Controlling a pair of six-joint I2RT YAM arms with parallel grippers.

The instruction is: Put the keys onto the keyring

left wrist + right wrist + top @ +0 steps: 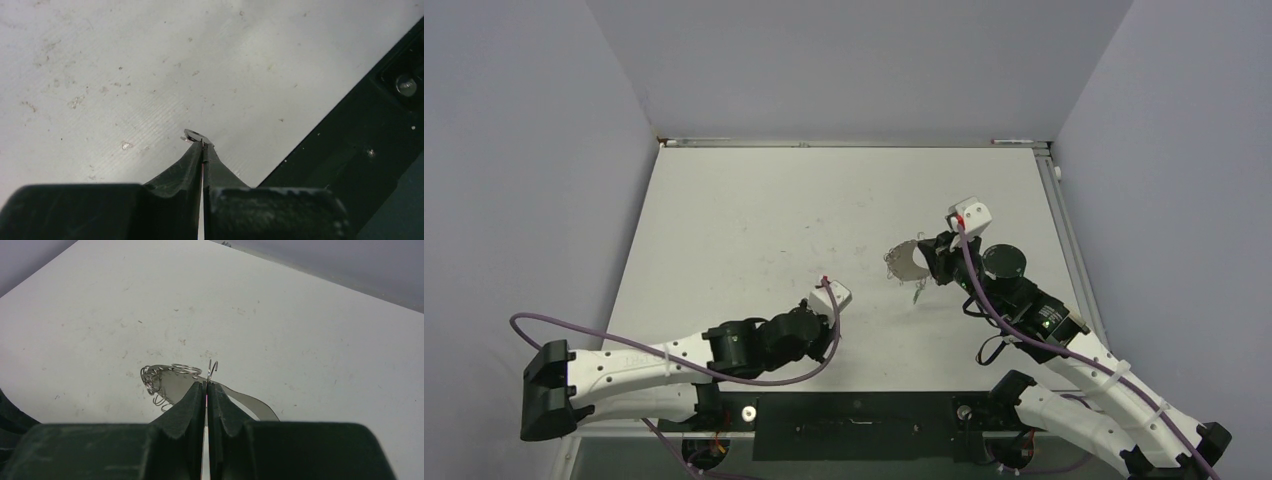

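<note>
My left gripper [203,144] is shut on a tiny key [196,135] with a dark head that sticks out past the fingertips, well above the table near its front edge. In the top view this gripper [822,318] is mostly hidden under its wrist. My right gripper [206,384] is shut on the flat grey band of the keyring [212,368], whose wire hook stands up above the tips. Small silver rings [152,380] are strung on it to the left. In the top view the keyring [906,261] hangs left of the right gripper [929,264], with a small piece [917,292] dangling below. No green tag shows.
A black strip [854,420] runs along the table's near edge; it fills the right of the left wrist view [350,150], with a bolt [406,85]. Grey walls enclose the table on three sides. The two grippers are a few hand widths apart.
</note>
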